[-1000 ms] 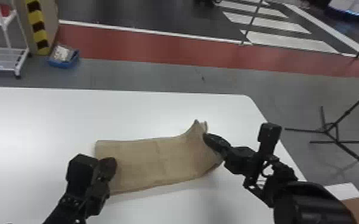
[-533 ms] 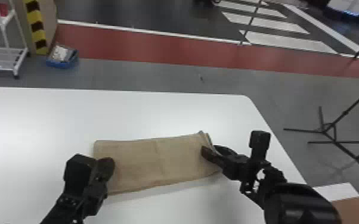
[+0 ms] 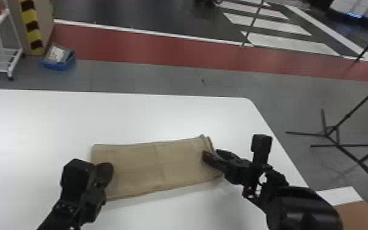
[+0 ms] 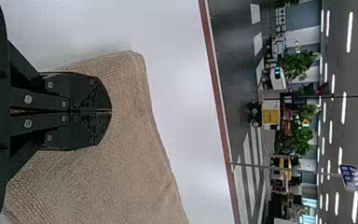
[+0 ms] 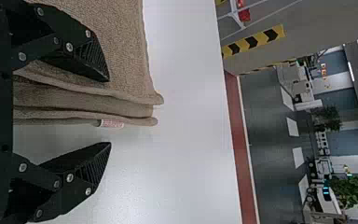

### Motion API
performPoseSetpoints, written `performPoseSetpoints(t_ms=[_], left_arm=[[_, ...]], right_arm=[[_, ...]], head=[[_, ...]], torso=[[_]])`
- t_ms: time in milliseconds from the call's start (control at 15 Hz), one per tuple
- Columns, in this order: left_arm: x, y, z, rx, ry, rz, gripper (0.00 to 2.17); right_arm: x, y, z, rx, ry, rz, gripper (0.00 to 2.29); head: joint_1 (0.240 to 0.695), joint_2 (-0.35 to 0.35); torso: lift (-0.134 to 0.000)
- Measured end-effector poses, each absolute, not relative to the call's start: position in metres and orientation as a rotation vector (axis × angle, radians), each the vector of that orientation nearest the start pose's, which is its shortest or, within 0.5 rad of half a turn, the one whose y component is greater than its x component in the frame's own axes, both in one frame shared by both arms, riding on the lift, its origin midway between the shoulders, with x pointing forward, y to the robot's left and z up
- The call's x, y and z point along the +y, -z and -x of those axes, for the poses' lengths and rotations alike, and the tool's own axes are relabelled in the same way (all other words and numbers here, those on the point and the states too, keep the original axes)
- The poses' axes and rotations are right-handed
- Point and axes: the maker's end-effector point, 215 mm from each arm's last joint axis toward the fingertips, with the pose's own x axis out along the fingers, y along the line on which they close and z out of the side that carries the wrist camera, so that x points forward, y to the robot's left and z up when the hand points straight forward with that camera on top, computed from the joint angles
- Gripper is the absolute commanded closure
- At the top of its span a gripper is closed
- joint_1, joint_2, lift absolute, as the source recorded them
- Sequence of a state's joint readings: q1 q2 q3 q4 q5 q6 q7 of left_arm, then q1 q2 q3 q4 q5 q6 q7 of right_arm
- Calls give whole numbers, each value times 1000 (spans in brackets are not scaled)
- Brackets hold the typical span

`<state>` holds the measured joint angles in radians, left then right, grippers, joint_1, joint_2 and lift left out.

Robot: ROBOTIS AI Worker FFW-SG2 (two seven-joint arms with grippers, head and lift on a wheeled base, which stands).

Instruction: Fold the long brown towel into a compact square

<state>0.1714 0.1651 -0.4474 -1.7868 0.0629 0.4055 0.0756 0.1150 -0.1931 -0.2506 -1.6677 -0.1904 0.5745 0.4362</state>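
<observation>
The brown towel [image 3: 159, 166] lies on the white table as a folded rectangle, its layered edges at the right end. Over its left end is my left gripper [image 3: 107, 166]; in the left wrist view the left gripper [image 4: 111, 111] is shut, its tips above the towel [image 4: 121, 168] near a corner. At the right end stands my right gripper [image 3: 211, 154]. In the right wrist view the right gripper [image 5: 109, 112] is open, one finger over the towel's top and the other beyond its stacked edges [image 5: 135, 112], where a small white tag [image 5: 110, 123] sticks out.
The white table [image 3: 162, 116] has its right edge close beside my right arm. Beyond it on the floor are a black tripod stand [image 3: 330, 134], a blue bin [image 3: 59, 62] and a white rack [image 3: 15, 61]. A brown and white box [image 3: 357, 211] sits at the lower right.
The towel's raised right corner has come down, and the right end now lies flatter. My right gripper has shifted slightly left and lower, its fingers spread. The left one has barely moved.
</observation>
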Motion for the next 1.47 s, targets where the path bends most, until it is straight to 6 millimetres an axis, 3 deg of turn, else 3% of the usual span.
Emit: performPoseSetpoints(t_ms=[133, 267, 333, 533, 667, 800, 1133, 1467], left_arm=[[39, 466, -468, 402, 385, -123, 2135], [39, 466, -469, 402, 385, -126, 2135], [39, 467, -468, 402, 384, -129, 2135], [40, 467, -468, 403, 384, -134, 2135], [42, 468, -468, 408, 382, -137, 2135], [42, 471, -467, 421, 382, -139, 2135], [38, 472, -466, 423, 386, -136, 2135], [27, 469, -465, 421, 405, -136, 2135]], right_arm=[[-324, 478, -505, 535, -216, -165, 856], [-318, 479, -503, 550, -233, -182, 859], [-315, 479, -502, 556, -239, -189, 998], [-309, 477, -502, 567, -261, -226, 1025], [-303, 464, -505, 546, -278, -243, 1028], [-291, 436, -505, 494, -309, -253, 1025], [-229, 372, -497, 447, -435, -286, 1025], [-161, 339, -503, 461, -542, -324, 1025]], head=[[695, -318], [695, -309], [695, -307], [695, -301], [695, -291], [695, -280], [695, -219], [695, -156]], torso=[[-115], [-115], [-115], [-115], [-115], [-115], [-115], [-115]])
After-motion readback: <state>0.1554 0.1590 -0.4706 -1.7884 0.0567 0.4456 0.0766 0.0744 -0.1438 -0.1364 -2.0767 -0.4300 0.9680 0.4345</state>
